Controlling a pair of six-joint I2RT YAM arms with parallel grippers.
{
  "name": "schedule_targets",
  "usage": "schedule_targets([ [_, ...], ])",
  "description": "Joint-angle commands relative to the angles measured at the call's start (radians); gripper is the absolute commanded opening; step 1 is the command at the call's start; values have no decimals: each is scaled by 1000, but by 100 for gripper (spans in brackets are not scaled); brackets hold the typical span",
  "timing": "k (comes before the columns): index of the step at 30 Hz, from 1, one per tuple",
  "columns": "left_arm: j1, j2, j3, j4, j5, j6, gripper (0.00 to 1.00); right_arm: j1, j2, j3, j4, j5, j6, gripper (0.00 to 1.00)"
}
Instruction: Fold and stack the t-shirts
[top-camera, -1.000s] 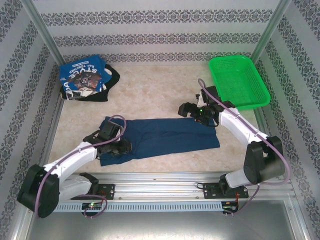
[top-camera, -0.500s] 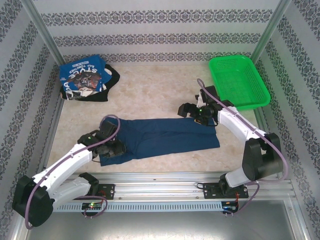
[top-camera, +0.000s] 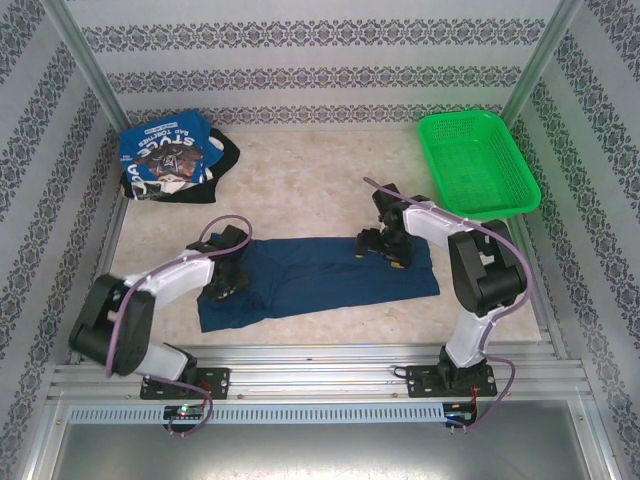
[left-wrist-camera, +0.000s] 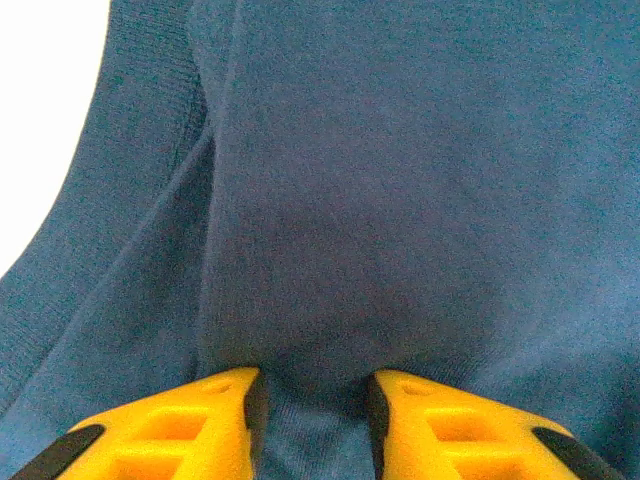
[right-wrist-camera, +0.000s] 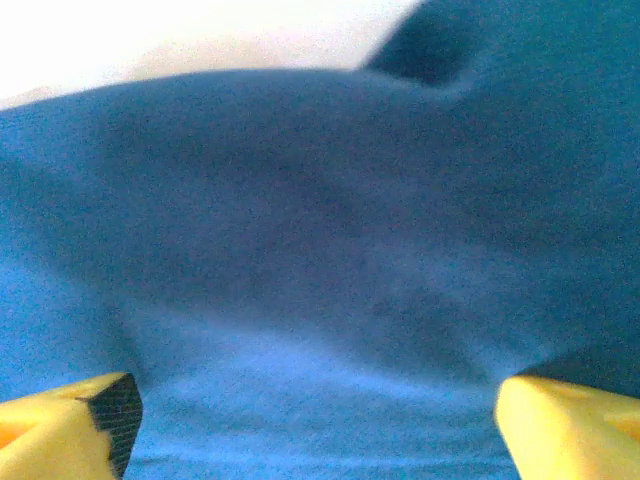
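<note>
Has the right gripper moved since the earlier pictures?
Yes. The right gripper has moved down to the navy t-shirt.

Bright, even light; wrist views blurred close-up.

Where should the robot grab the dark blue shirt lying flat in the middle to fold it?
Probably best to grab the navy shirt by both corners of one long edge at once, coming straight down from above. It lies flat and stretched left-to-right on the table, so nothing sticks up to pinch sideways, and two holds keep the fold even.
</note>
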Motion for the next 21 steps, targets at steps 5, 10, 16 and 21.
schedule_targets([
  [5, 88, 331, 264, 135, -23, 142, 34, 32, 37, -33, -56, 155, 87, 93],
  [10, 95, 639, 680, 84, 9, 258, 32, 48, -46, -162, 1, 98, 228, 93],
  [16, 96, 1051, 1310, -44, 127, 341, 34, 108, -131, -283, 118, -31, 444, 93],
  [21, 101, 1366, 1826, -108, 282, 321, 34, 211, -126, -273, 208, -108, 624, 95],
])
